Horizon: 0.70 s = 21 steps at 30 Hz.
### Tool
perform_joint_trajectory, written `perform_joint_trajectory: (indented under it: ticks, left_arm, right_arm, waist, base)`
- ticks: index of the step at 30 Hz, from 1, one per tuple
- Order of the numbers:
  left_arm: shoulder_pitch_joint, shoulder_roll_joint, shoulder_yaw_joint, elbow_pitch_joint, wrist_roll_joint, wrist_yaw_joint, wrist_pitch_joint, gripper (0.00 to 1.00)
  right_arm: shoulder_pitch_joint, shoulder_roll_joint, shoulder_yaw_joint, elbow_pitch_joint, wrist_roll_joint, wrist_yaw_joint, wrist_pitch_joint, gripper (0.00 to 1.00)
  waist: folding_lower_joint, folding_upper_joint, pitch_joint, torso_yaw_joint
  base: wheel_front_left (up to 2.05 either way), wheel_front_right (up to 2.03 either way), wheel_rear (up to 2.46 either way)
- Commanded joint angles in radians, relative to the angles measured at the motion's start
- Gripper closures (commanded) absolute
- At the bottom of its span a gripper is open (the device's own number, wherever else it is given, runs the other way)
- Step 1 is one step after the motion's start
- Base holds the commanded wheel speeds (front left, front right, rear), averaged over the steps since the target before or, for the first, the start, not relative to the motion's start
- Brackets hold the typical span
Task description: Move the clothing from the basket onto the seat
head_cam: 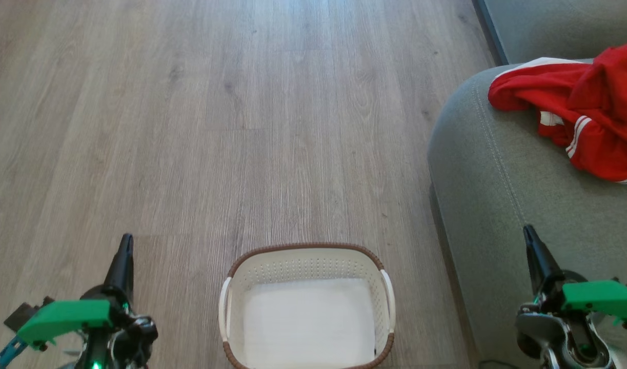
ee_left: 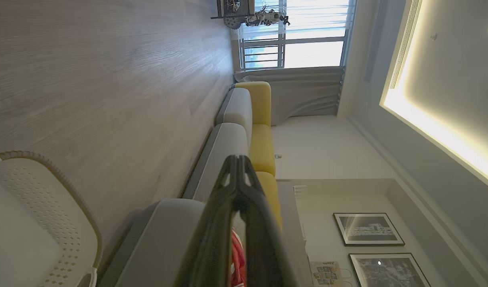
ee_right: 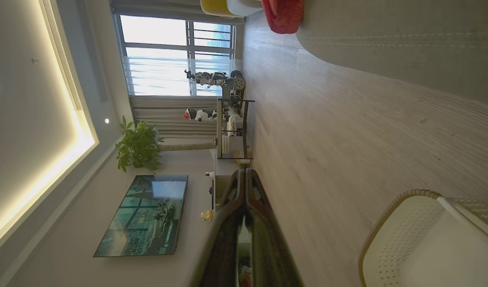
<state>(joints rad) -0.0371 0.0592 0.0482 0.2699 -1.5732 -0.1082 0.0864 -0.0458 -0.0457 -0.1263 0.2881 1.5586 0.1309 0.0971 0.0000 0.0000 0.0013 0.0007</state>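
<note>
Clothing (head_cam: 574, 102) lies heaped on the seat (head_cam: 498, 179), well apart from the basket (head_cam: 305, 247), which looks empty on the floor (head_cam: 241, 128). Left end effector (head_cam: 124, 256) and right end effector (head_cam: 536, 256) are both pressed together, holding nothing. Transfer step looks done; next move is probably just checking the basket.

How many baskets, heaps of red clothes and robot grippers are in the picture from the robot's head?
basket: 1
heap of clothing, lying on the seat: 1
grippers: 2, the left gripper and the right gripper
Total: 4
</note>
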Motion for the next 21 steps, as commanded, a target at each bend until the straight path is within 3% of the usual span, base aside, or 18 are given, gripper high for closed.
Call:
perform_joint_trajectory:
  ticks: [1,21]
  left_arm:
    - [-0.066,0.003,0.047,-0.026,-0.033,-0.018,0.011,1.00]
    - [-0.070,-0.001,0.055,-0.025,-0.044,-0.022,0.018,1.00]
  right_arm:
    - [-0.061,-0.005,0.014,-0.042,0.035,0.000,0.012,1.00]
    - [-0.062,-0.004,0.013,-0.043,0.050,0.000,0.016,1.00]
  waist:
    - [0.0000,0.0000,0.001,0.000]
    - [0.0000,0.0000,0.002,-0.001]
  base:
    - [0.00,0.00,0.00]
    - [0.00,0.00,0.00]
